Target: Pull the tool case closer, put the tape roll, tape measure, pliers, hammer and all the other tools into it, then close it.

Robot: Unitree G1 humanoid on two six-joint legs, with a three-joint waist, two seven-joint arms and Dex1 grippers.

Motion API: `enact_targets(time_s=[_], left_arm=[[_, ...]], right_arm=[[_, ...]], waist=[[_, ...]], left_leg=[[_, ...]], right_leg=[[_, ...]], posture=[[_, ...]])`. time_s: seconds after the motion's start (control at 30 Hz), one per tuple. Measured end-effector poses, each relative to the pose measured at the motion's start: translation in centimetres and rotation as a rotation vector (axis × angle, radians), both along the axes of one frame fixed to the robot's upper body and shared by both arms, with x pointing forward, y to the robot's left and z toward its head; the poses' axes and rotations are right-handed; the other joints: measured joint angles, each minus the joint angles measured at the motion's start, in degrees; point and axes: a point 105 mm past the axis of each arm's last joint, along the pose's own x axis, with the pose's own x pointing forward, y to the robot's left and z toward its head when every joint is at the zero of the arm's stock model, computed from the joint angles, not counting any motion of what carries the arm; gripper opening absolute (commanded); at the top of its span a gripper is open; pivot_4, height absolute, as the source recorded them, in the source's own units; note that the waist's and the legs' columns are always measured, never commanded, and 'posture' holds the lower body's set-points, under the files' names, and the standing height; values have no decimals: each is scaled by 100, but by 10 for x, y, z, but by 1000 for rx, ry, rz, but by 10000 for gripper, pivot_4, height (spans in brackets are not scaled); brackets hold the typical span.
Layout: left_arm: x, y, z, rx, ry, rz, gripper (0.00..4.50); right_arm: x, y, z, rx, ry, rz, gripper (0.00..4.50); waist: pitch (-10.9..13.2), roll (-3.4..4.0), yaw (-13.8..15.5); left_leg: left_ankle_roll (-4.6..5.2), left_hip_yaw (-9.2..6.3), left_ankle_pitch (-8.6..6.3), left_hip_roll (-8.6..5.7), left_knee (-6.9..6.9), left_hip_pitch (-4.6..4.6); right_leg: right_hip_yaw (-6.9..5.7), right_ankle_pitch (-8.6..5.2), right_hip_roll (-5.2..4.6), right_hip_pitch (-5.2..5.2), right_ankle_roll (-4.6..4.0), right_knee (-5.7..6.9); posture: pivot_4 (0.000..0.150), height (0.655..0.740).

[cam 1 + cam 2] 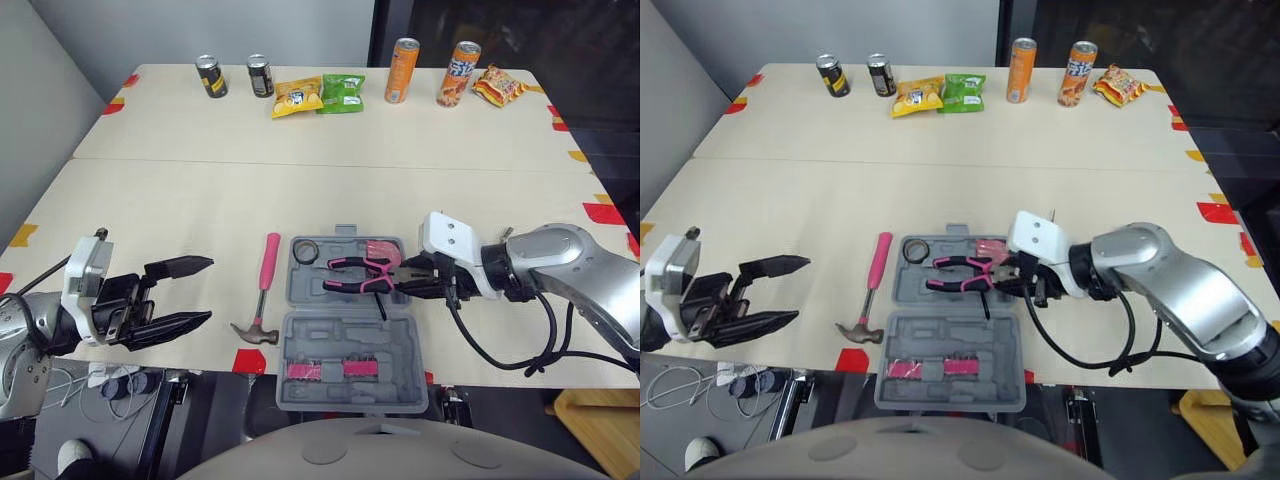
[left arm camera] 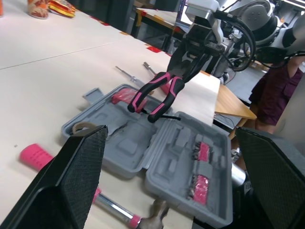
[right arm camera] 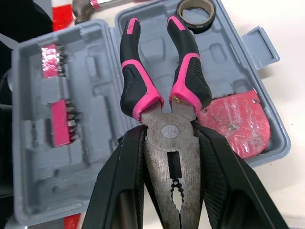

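Over far half of open tool case, we are pinching pliers by steel nose in right gripper. Pink handles are pointing toward our left, likely so they drop into moulded recess first. Tape roll is sitting in far-left pocket, tape measure in far-right one. Hammer is lying on table just left of case, not yet packed. We are hovering left gripper spread and empty left of hammer, probably readying for it.
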Motion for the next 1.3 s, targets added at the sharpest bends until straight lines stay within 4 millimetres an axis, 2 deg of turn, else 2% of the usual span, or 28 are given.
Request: enact_targets(time_s=[0.13,0.43,0.63,0.87,1.3], left_arm=[[0,6,-2,28,-17,17,45000],[-2,9,-3,54,-34,14,45000],[-3,9,-4,53,-34,13,45000],[-5,8,-7,50,-16,8,45000],[-6,6,-10,45,-11,3,45000]], right_arm=[[0,10,-11,-18,-8,40,10503],[15,37,-19,-45,-50,95,10503],[26,43,-25,-93,-65,90,10503],[24,55,-35,-115,-58,129,10503],[25,61,-41,-123,-30,114,10503]], waist=[[0,0,-8],[0,0,-46],[0,0,-50],[-1,0,-54],[-3,0,-66]], left_leg=[[0,1,0,2,0,-3],[0,2,0,4,4,0],[-1,3,1,4,4,-1],[-2,3,0,4,7,1],[-2,3,0,6,7,3]], right_leg=[[0,0,3,-3,-1,0],[0,0,3,-3,-3,9],[1,1,3,-3,-3,8],[1,2,3,-3,-3,12],[1,3,5,-2,-4,17]], posture=[[1500,7400],[1500,7400],[1500,7400],[1500,7400],[1500,7400]])
